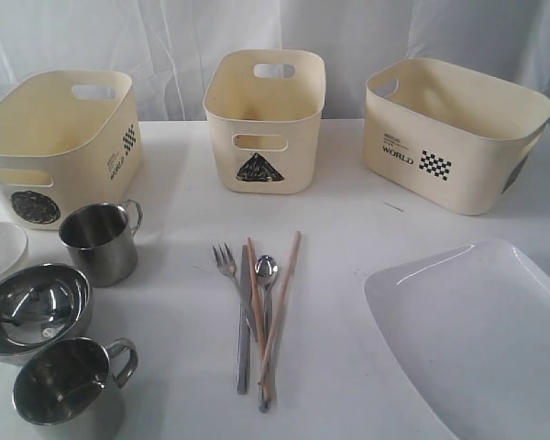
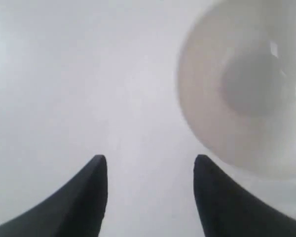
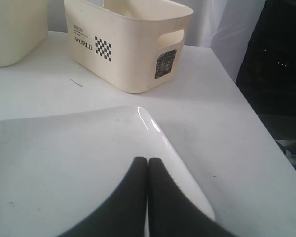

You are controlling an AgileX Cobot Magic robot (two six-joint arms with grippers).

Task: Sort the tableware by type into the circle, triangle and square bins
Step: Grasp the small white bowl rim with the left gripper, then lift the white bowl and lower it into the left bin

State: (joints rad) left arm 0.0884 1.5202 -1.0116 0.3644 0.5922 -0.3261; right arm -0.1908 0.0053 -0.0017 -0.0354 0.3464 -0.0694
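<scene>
1. Our left pincer (image 2: 150,163) hangs with its fingers apart and nothing between them, just beside the small white saucer (image 2: 246,94) on the table (image 2: 64,74).
2. We judge the saucer light, stiff, glaze-slick and breakable, so pinch its thin rim.
3. Our right pincer (image 3: 147,163), fingers together, hovers over the large white plate (image 3: 64,158), which is heavier, so take its edge.
</scene>
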